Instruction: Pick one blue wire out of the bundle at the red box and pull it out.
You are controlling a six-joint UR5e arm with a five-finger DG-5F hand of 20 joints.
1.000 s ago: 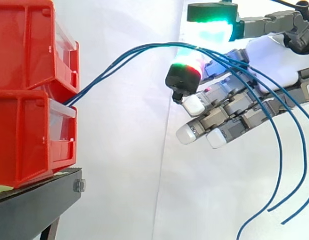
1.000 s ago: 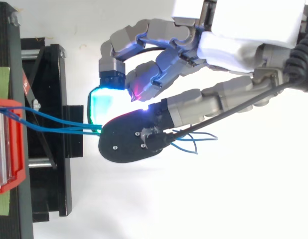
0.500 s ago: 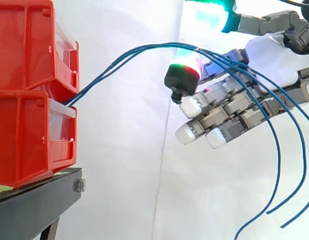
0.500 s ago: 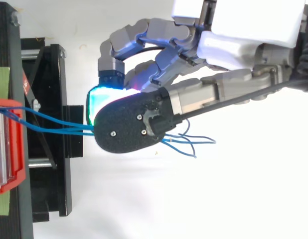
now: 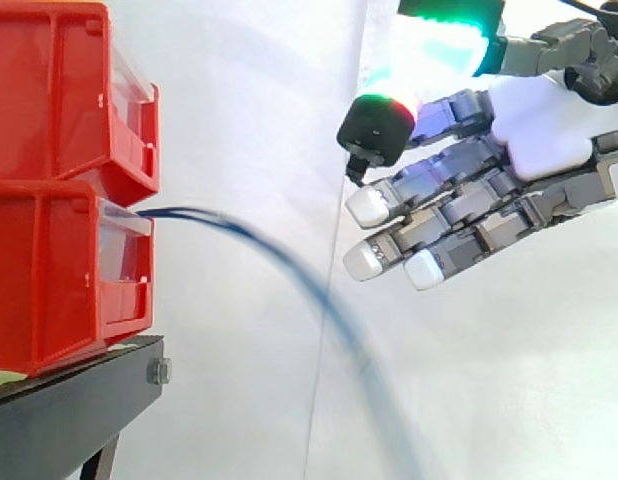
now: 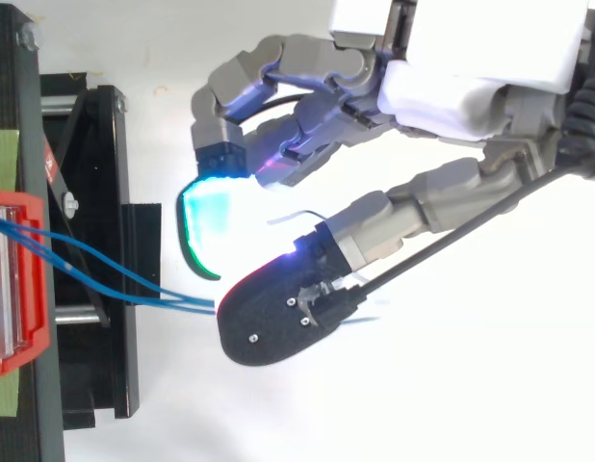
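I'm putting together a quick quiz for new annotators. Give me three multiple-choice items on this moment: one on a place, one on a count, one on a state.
1. Where do the blue wires leave the lower red bin?
A) at its front
B) at its back
C) at its underside

2. How many red bins are stacked in the side view?
A) one
B) two
C) four

3. What state is the hand in?
A) pinching one wire
B) open, holding nothing
C) curled into a fist

Key: 1 A, the wires start at the bin's front lip. 2 B, one bin sits on another. 3 B, the fingers are spread and the wires arc down below the hand, apart from it.
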